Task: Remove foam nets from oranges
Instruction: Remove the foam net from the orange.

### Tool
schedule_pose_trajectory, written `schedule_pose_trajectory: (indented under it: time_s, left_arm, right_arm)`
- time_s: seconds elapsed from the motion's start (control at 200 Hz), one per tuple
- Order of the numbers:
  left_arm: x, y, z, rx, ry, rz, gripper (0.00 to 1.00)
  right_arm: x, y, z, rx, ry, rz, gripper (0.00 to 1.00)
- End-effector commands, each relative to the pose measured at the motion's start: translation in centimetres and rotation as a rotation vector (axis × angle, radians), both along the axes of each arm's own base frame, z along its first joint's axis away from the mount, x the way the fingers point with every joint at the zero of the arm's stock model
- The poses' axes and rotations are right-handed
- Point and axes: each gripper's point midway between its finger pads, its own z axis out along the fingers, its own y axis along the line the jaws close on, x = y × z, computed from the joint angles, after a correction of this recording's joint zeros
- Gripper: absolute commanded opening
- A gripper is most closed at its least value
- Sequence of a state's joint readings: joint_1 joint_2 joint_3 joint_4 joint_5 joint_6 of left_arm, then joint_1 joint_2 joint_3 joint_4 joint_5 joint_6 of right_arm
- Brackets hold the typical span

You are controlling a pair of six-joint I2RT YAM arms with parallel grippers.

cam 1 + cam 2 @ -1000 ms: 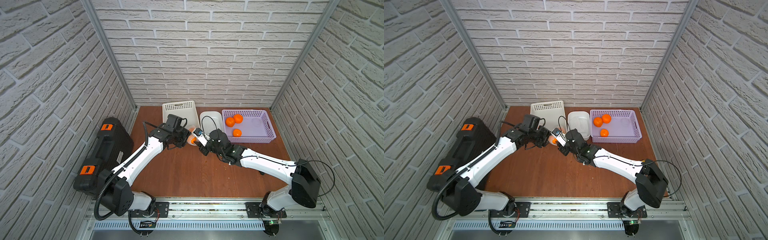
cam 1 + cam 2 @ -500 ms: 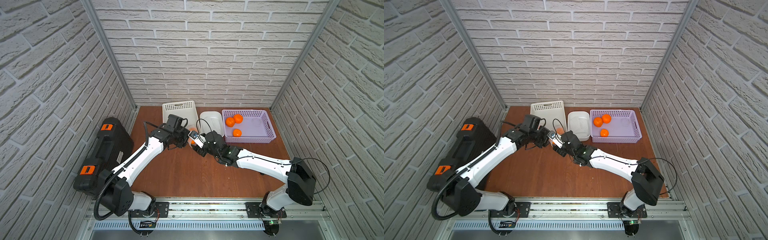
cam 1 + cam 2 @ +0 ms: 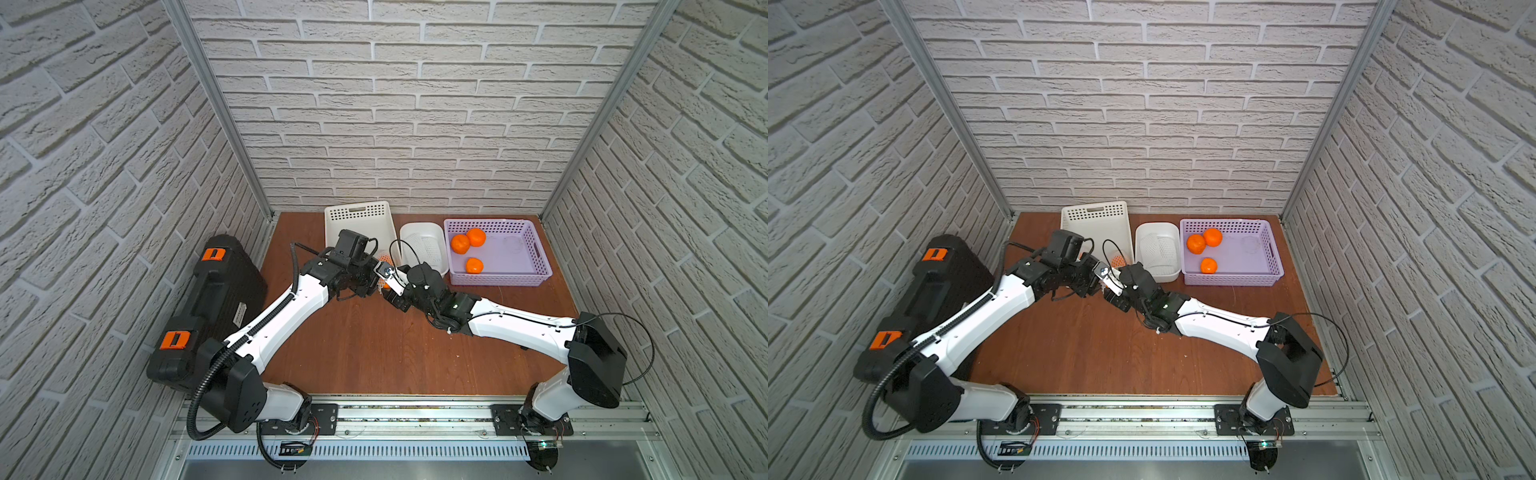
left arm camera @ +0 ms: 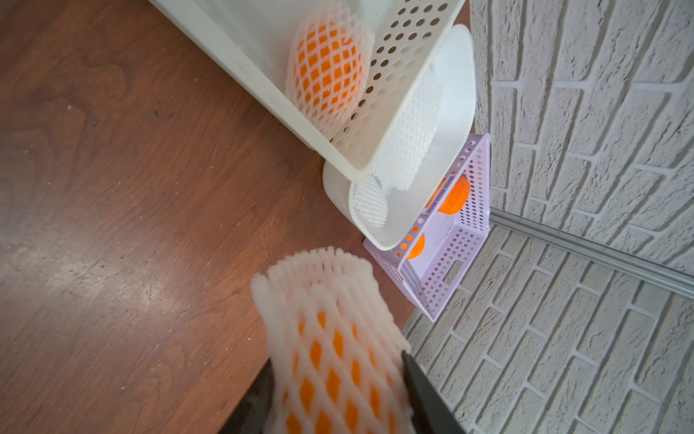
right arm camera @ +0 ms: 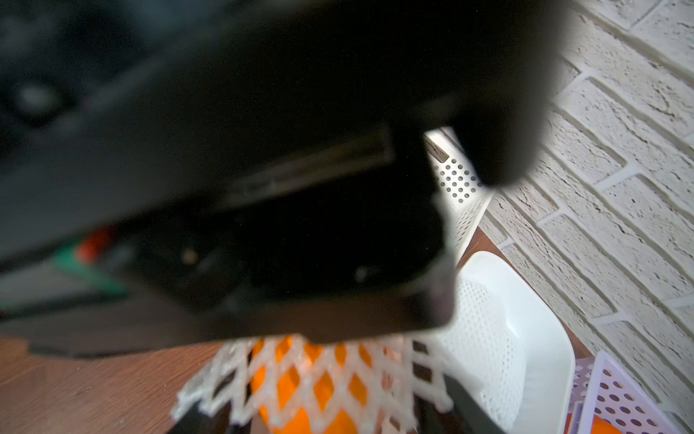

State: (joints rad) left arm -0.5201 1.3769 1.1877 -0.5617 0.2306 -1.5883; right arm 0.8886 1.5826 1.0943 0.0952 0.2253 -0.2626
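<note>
1. The left jaws are closing narrowly on a netted orange (image 4: pixel 326 390), pressing its foam net (image 4: pixel 319 293) from both sides at the far centre of the surface (image 4: pixel 112 188).
2. The right jaws are standing well apart, with that net's loose end spreading between them and touching them.
3. The left arm (image 3: pixel 286 307) is reaching from near left toward far centre. The right arm (image 3: pixel 519 328) is stretching low from near right, meeting it just near the white basket (image 3: pixel 359 216).
4. Another netted orange (image 4: pixel 325 71) is lying in that basket. Empty nets (image 4: pixel 409 124) are lying in the white tub (image 3: pixel 417 226). Three bare oranges (image 3: pixel 460 244) are sitting in the purple basket (image 3: pixel 498 279).
5. The black case (image 3: pixel 208 307) is carrying a label (image 3: pixel 240 314) too small to read.
</note>
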Motion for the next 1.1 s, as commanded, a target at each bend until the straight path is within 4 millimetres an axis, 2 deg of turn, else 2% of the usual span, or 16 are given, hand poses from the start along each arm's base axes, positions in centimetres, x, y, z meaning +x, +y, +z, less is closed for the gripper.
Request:
schedule_pose_trajectory:
  time_s: [0.0, 0.13, 0.235, 0.38, 0.555, 0.595, 0.79, 0.975, 1.095]
  left_arm:
    - [-0.4, -0.9, 2.6, -0.053, -0.063, -0.049, 0.44]
    - [-0.3, -1.0, 2.6, -0.052, -0.061, -0.049, 0.46]
    - [-0.2, -1.1, 2.7, -0.057, -0.069, -0.050, 0.50]
    - [0.1, -1.1, 3.0, -0.055, -0.099, -0.052, 0.64]
    - [0.2, -1.2, 3.1, -0.068, -0.114, -0.052, 0.66]
    - [0.4, -1.2, 3.2, -0.069, -0.121, -0.052, 0.68]
    - [1.1, -0.1, 4.2, -0.058, -0.181, -0.040, 0.91]
    - [1.3, -0.3, 3.6, -0.095, -0.203, -0.035, 0.94]
    - [1.6, -0.2, 3.8, -0.100, -0.218, -0.041, 0.91]
  right_arm:
    - [0.6, 0.4, 0.9, 0.014, -0.037, -0.017, 0.63]
    - [0.8, 0.2, 0.8, 0.011, -0.040, -0.039, 0.56]
    - [0.9, -0.1, 1.1, 0.016, -0.046, -0.053, 0.45]
    - [0.8, -0.3, 1.5, 0.035, -0.045, -0.064, 0.35]
    - [0.2, -0.5, 2.6, 0.094, -0.039, -0.064, 0.24]
    - [0.1, -0.6, 2.9, 0.108, -0.037, -0.063, 0.23]
    - [-0.6, -1.0, 3.8, 0.172, -0.011, -0.062, 0.20]
    - [-1.4, -1.0, 4.3, 0.235, 0.031, -0.054, 0.17]
    - [-1.8, -1.0, 4.8, 0.270, 0.054, -0.048, 0.14]
